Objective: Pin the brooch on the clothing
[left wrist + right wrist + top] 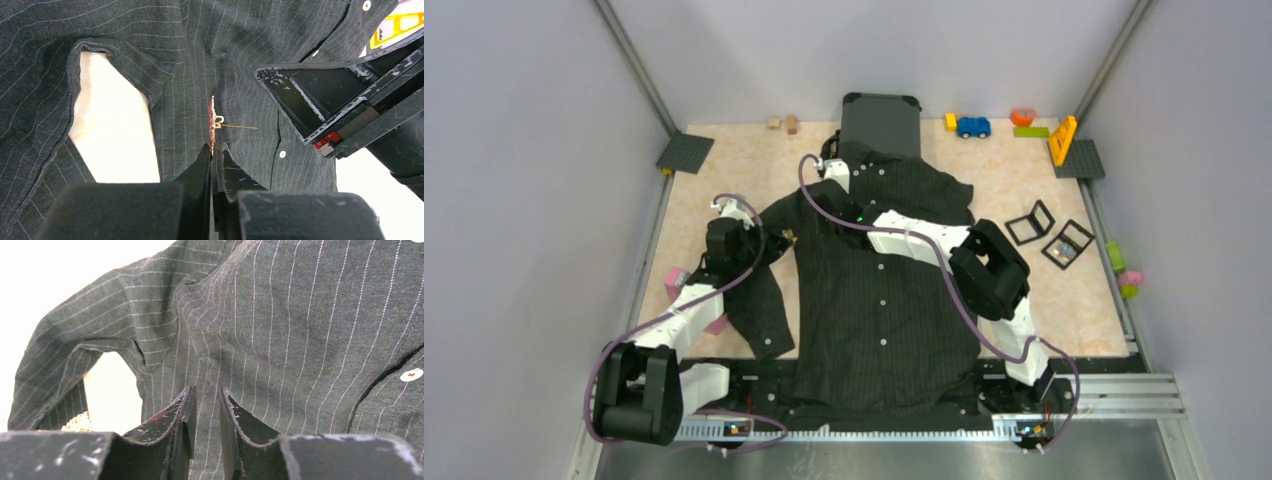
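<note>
The clothing, a black pinstriped shirt, lies spread flat on the table, collar toward the back. The brooch is seen edge-on, red and gold. It stands just above the shirt's chest, its thin gold pin pointing right. My left gripper is shut on the brooch's lower edge, near the shirt's left armhole. My right gripper hovers over the shirt's chest with its jaws a little apart and nothing between them. Its dark fingers show right of the brooch, apart from it.
A dark grey suitcase stands behind the collar. Toys line the back edge, among them a blue car and a yellow piece. Two small black frames lie right of the shirt. A pink block sits beside the left arm.
</note>
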